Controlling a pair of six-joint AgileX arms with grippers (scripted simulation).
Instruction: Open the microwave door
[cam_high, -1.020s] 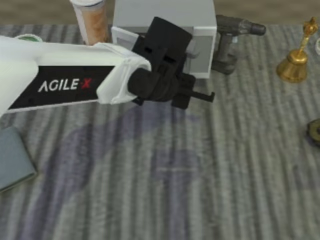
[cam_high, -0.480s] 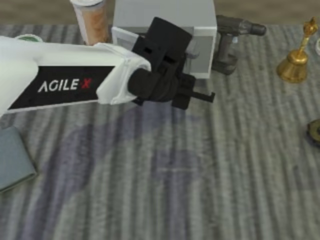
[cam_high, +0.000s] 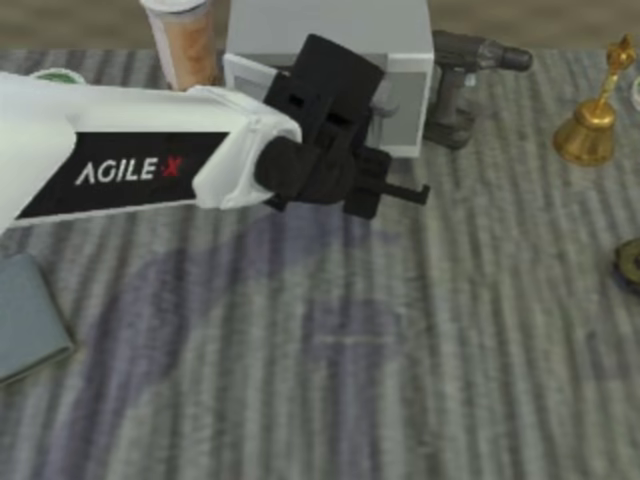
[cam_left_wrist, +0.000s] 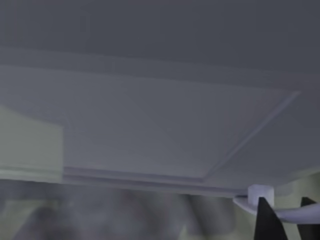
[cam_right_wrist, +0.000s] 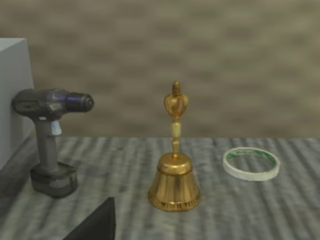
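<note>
Seen from above, a grey pad (cam_high: 28, 315) lies at the counter's (cam_high: 330, 380) left edge, and a tall jar with orange contents (cam_high: 183, 38) stands at the far side, just left of the microwave (cam_high: 330, 40). The left arm reaches in from the left, its dark left gripper (cam_high: 385, 185) close against the microwave's front, right of the middle. The microwave door (cam_high: 255, 78) stands only slightly ajar: its left edge angles a little away from the box. Across the last second nothing has shifted; arm, door and every object sit exactly where they were, so the opening looks stalled or paused rather than advancing. In the left wrist view the door panel (cam_left_wrist: 150, 135) fills the picture, with dark finger tips low in the corner beside a small pale knob (cam_left_wrist: 260, 192); whether the jaws are spread or pinching the handle cannot be told. Right of the microwave stands a dark drill (cam_high: 460, 75), then a gold bell (cam_high: 592, 115), with a roll of tape (cam_right_wrist: 251, 163) beyond it. The right gripper is not in sight; only a dark sliver edges its wrist view. Most of the door's swing appears still to come.
</note>
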